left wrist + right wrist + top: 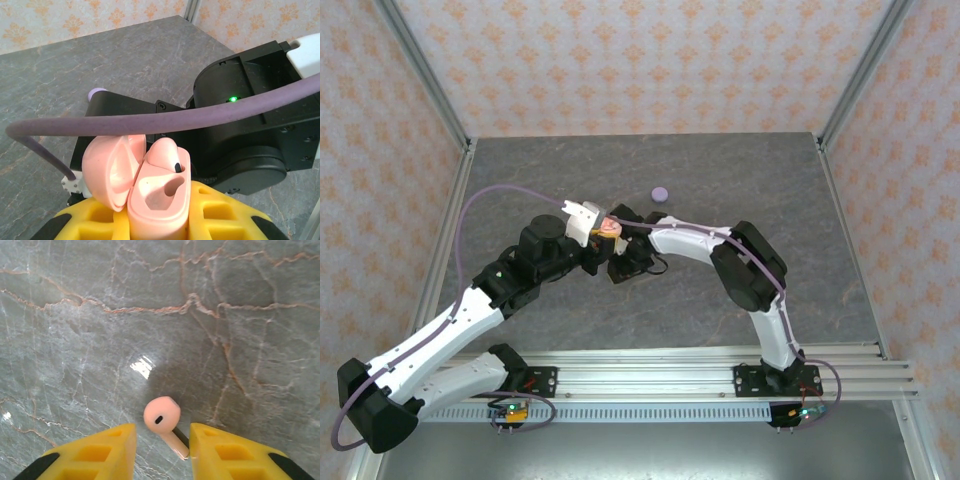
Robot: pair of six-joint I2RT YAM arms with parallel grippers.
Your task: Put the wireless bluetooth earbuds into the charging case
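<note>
- You are viewing one pink earbud [162,416] sitting between the yellow fingers [107,452] of the right gripper [162,427], with its stem touching one finger.
- The jaws are standing narrowly apart and are not clamping it.
- A second pink earbud [167,155] is sitting in the open pink charging case [160,200].
- The left gripper [160,222] is pinching that case upright.
- Both arms are bending inward, their wrists meeting mid-table [770,190]. A lilac disc [660,193] is lying beyond them.

A grey veined table [770,180] sits enclosed by cream walls [650,60] patterned with orange motifs.
</note>
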